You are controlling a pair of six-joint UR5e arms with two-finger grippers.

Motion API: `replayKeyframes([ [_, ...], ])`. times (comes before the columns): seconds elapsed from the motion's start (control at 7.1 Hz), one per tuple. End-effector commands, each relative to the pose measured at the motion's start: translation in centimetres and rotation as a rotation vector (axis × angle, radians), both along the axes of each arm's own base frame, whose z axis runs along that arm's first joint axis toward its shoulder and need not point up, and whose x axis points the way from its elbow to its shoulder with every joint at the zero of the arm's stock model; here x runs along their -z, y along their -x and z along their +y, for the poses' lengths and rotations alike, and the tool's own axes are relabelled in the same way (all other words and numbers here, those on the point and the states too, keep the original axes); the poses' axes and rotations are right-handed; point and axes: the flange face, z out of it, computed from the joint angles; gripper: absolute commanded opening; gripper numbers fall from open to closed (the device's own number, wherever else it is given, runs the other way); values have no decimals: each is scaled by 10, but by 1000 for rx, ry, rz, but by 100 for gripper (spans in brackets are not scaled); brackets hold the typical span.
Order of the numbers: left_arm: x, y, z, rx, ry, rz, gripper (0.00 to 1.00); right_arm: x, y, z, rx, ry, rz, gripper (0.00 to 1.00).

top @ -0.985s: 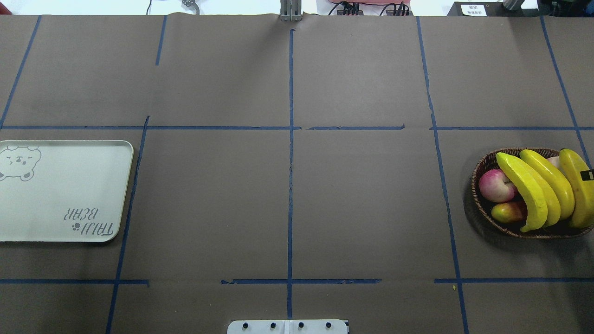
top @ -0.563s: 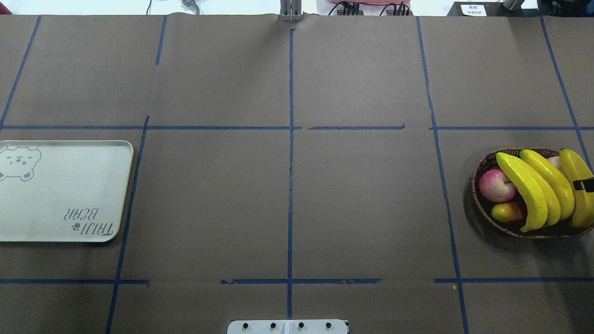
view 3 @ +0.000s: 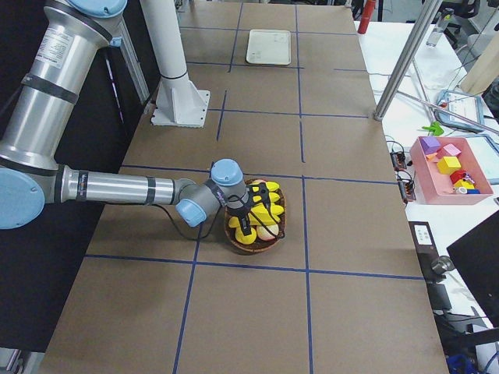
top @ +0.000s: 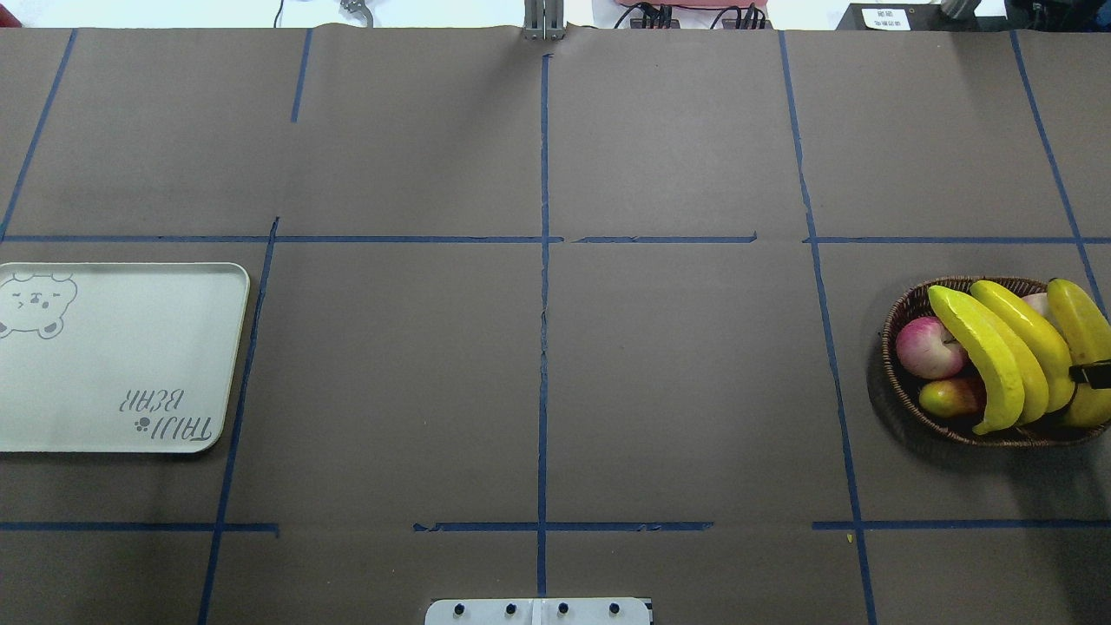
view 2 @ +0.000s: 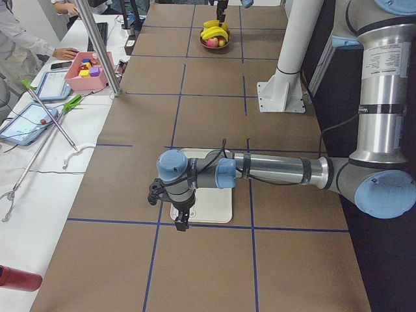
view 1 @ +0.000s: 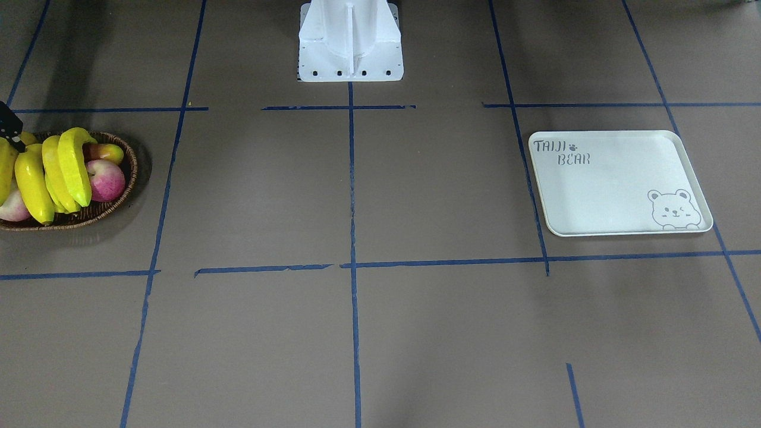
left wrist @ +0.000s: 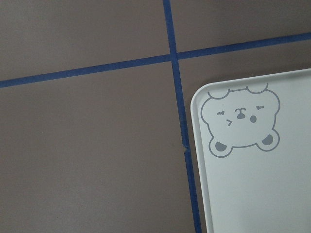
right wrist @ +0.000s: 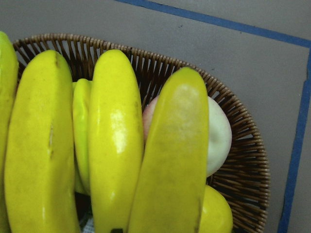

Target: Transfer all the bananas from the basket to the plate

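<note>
Several long yellow bananas (top: 989, 347) lie across the dark wicker basket (top: 898, 323) at the table's right end; they fill the right wrist view (right wrist: 112, 145). Of my right gripper (top: 1094, 373) only a black tip shows, over the rightmost banana at the overhead view's edge. The exterior right view has it (view 3: 244, 224) low over the basket. It is still open, but closing. The off-white bear plate (top: 121, 356) lies bare at the left end. My left gripper (view 2: 181, 222) hangs over the plate's outer edge; I cannot tell its state.
A pink apple (top: 927, 347) and a small red-yellow fruit (top: 950, 397) lie in the basket's left side, and a pale round fruit (right wrist: 219, 136) sits under the bananas. The robot's white base (view 1: 351, 41) stands at the table's middle. Blue tape lines cross the brown table.
The black tip of my right gripper has slid along the rightmost banana toward the robot's side of the overhead view. The bananas, basket and plate have not moved.
</note>
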Motion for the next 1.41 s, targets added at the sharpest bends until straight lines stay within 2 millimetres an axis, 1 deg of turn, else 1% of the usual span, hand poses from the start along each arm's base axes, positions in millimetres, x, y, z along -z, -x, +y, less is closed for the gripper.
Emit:
replayKeyframes([
  [0.0, 0, 0, 0, -1, -2, 0, 100, 2, -1, 2, 0, -2, -3, 5],
  [0.14, 0, 0, 0, 0, -1, 0, 100, 2, -2, 3, 3, 1, -6, 0],
  [0.28, 1, 0, 0, -1, -3, 0, 100, 3, -5, 3, 0, 1, -13, 0],
  [0.42, 5, 0, -1, -1, -12, 1, 100, 9, -7, 7, 10, 3, -29, 0],
  [0.56, 6, 0, -1, -5, -18, 1, 100, 12, -18, 6, -7, 19, -54, 0],
  [0.7, 13, 0, -2, -8, -35, -7, 100, 16, -32, 2, -29, 33, -93, 0],
  [0.84, 20, -5, -7, -10, -40, -7, 100, 21, -46, -2, -57, 37, -126, 0],
  [0.99, 50, -6, -10, -8, -100, -3, 100, 29, -59, -3, -69, 44, -176, 0],
  [1.13, 90, -6, -11, -12, -191, 11, 100, 48, -64, -11, -66, 20, -226, 0],
  [1.27, 123, -7, -19, -10, -331, 13, 100, 68, -65, -21, -66, -19, -249, 0],
])
